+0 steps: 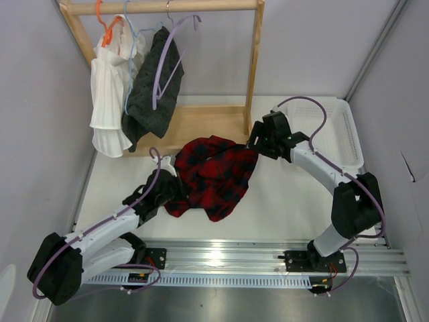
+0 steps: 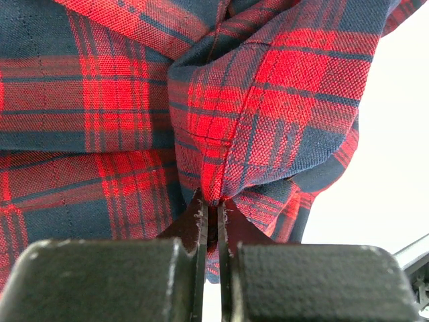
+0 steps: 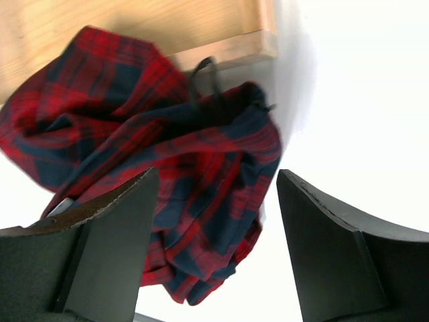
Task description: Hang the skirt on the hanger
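The red-and-black checked skirt point(image 1: 214, 171) lies bunched in the middle of the white table. My left gripper point(image 1: 175, 184) is at its left edge, shut on a fold of the skirt point(image 2: 255, 100); in the left wrist view the jaws point(image 2: 211, 208) pinch the cloth tightly. At the skirt's upper right corner, my right gripper point(image 1: 253, 144) is open, and the skirt point(image 3: 167, 168) shows beyond the wide-apart fingers point(image 3: 218, 178) without touching them. The lilac hanger point(image 1: 164, 67) hangs by its hook from the wooden rail point(image 1: 167, 7) at the back, over a dark garment.
On the rail also hang a white pleated garment point(image 1: 110, 100) on an orange hanger point(image 1: 107, 30) and a dark dotted garment point(image 1: 157, 94) by a pale blue hanger point(image 1: 134, 33). The rack's wooden base point(image 1: 201, 124) lies behind the skirt. A white basket point(image 1: 348, 134) stands at right.
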